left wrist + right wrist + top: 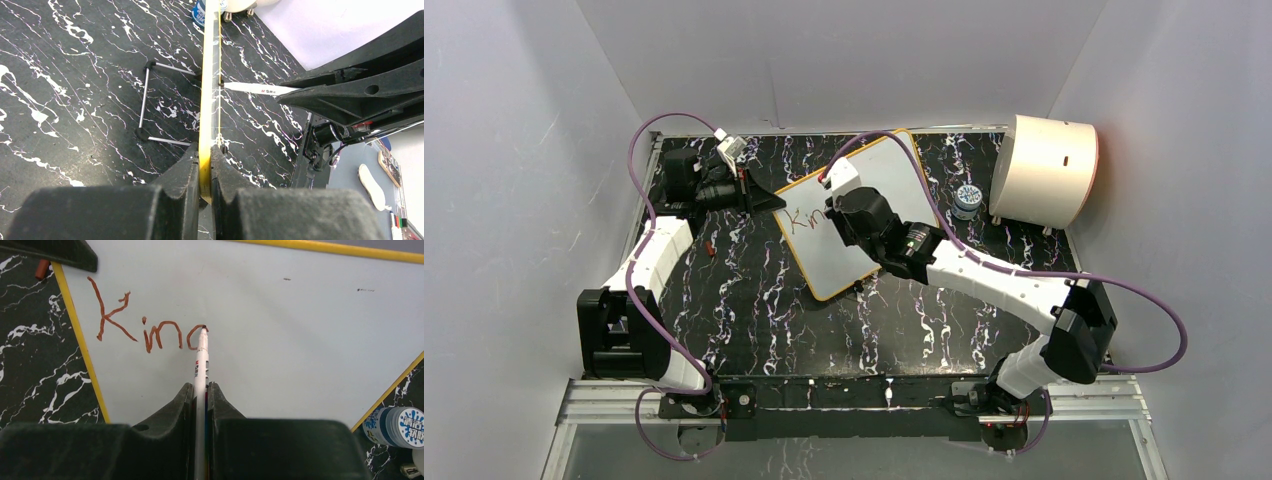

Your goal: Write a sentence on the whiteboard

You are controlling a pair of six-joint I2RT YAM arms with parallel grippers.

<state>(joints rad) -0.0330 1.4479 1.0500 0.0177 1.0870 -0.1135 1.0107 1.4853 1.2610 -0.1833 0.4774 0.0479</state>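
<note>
The whiteboard (824, 262) stands tilted on the black marbled mat, white with a yellow rim. My left gripper (769, 200) is shut on its left corner; in the left wrist view the jaws (205, 160) pinch the yellow rim (209, 75) edge-on. My right gripper (849, 215) is shut on a white marker (201, 365), fingers tight on the barrel (201, 390). The marker's tip touches the board at the end of the sentence (145, 327), dark red letters that read "Kin" plus a part-formed letter. The lettering (804, 218) also shows from above.
A cream half-cylinder drum (1044, 170) stands at the back right, with a small blue-labelled bottle (967, 198) beside it, close to the board's right edge (395, 426). A small reddish cap (710, 247) lies on the mat left of the board. A wire stand (142, 107) lies on the mat by the board.
</note>
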